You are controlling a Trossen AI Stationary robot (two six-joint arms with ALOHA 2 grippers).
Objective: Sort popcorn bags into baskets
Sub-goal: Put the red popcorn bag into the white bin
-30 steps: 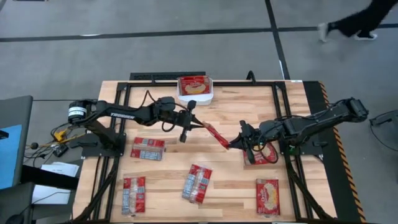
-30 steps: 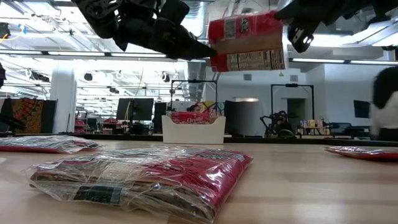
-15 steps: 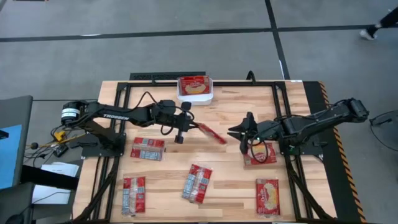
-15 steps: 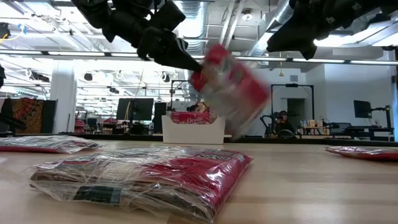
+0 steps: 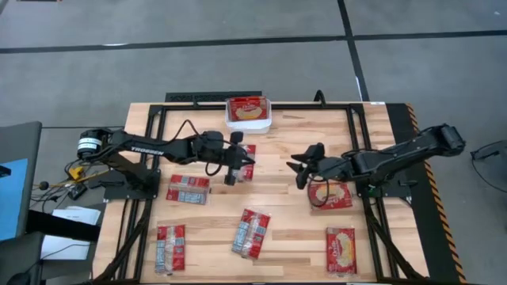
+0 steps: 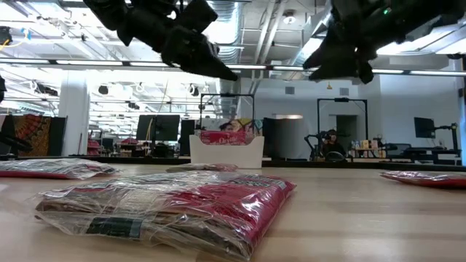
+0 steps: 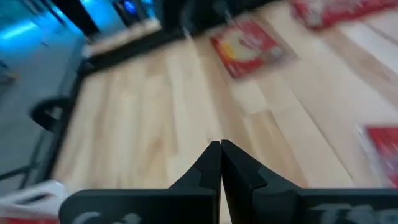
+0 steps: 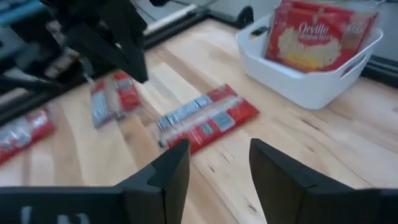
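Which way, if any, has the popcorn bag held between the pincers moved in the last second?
Yes. The popcorn bag has dropped to the table, landing nearer the white basket than before.

The left wrist view is all blurry. Past the left gripper (image 7: pixel 221 163), whose fingers press together, a red bag (image 7: pixel 249 46) is a smear, and its print cannot be read. Another bag (image 7: pixel 384 152) beside the fingers is cut off by the edge.

In the low view both arms are cut off at the top.

In the right wrist view, the bin (image 8: pixel 311 78) ahead of the spread fingers (image 8: pixel 168 180) hides the lower part of its bag (image 8: pixel 317 37).
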